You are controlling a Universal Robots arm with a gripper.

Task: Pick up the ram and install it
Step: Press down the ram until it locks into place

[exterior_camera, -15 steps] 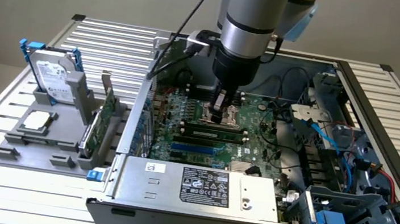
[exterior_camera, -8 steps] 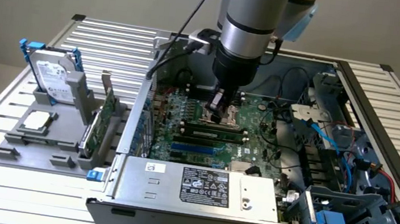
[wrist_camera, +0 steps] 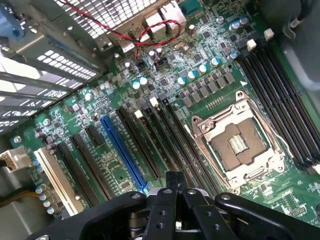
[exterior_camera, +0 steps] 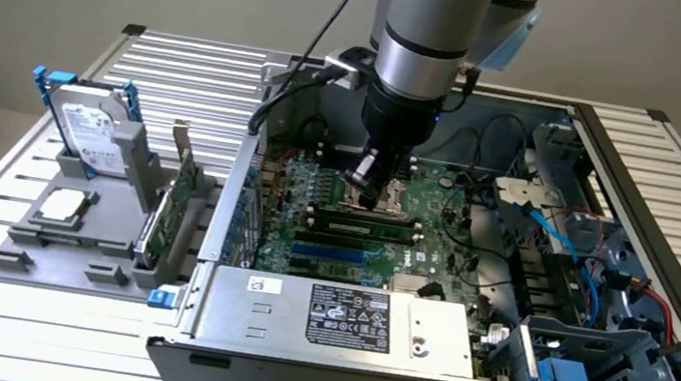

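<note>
Exterior view first: the pincer (exterior_camera: 374, 187) is seen lowered inside the open computer case (exterior_camera: 641, 286), hanging under the arm's grey wrist (exterior_camera: 428, 36) above the green motherboard (exterior_camera: 438, 246). Its fingers are drawn fully together and nothing is seen between them. Directly beneath its tips lie black memory slots, beside the metal-framed processor socket (exterior_camera: 378, 198). Just beyond the socket, on the side toward the power supply (exterior_camera: 344, 318), the ram (exterior_camera: 365, 225) is seen lying along the memory slots as a narrow green stick with dark chips, close below the pincer but not touched by it; whether it is fully seated cannot be told. Well away from the pincer, toward the exterior view's left, a grey holder (exterior_camera: 75, 236) is seen outside the case, carrying an upright hard drive (exterior_camera: 88, 130) and a green expansion card (exterior_camera: 172, 209). Wrist view next: the closed pincer (wrist_camera: 173, 181) is seen with its black fingers (wrist_camera: 168, 200) pressed together over the motherboard (wrist_camera: 210, 70). Beneath its tips run long black slots (wrist_camera: 165, 135), with 1 blue slot (wrist_camera: 122, 150) a little further off. On the other side, near the tips, the open processor socket (wrist_camera: 240, 145) is seen, and past it 1 more bank of black memory slots (wrist_camera: 280, 100). A red wire (wrist_camera: 150, 30) is seen looping near the case wall, far from the pincer.
</note>
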